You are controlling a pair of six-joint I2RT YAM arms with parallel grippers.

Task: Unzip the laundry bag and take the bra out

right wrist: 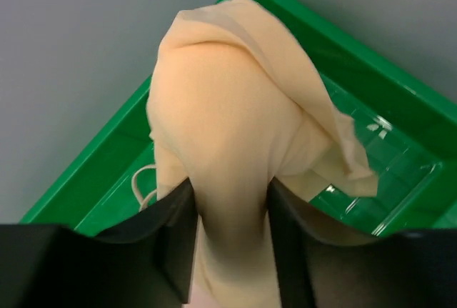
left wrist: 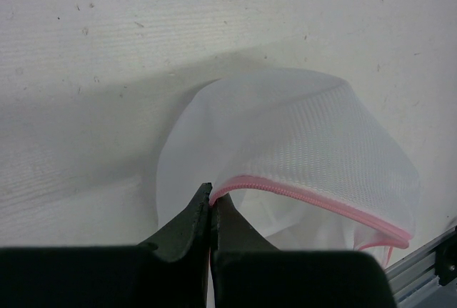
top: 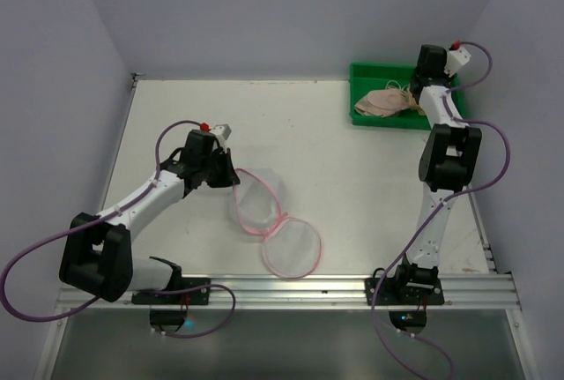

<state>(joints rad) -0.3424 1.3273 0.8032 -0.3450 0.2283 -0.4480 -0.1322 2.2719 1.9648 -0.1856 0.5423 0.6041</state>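
The laundry bag (top: 275,221) lies open in the middle of the table, its two round mesh halves spread side by side with pink zipper trim. My left gripper (top: 231,179) is shut on the pink rim of the upper half; in the left wrist view my left gripper (left wrist: 211,195) pinches the trim and the mesh bag (left wrist: 300,136) bulges beyond it. The beige bra (top: 381,102) rests in the green tray (top: 370,71) at the back right. My right gripper (top: 414,98) is there. In the right wrist view my right gripper (right wrist: 232,201) is opening around a bra (right wrist: 228,108) cup over the tray (right wrist: 400,151).
The tray stands against the back wall at the table's far right corner. The right wall is close behind the right arm. An aluminium rail (top: 335,287) runs along the near edge, just below the bag's lower half.
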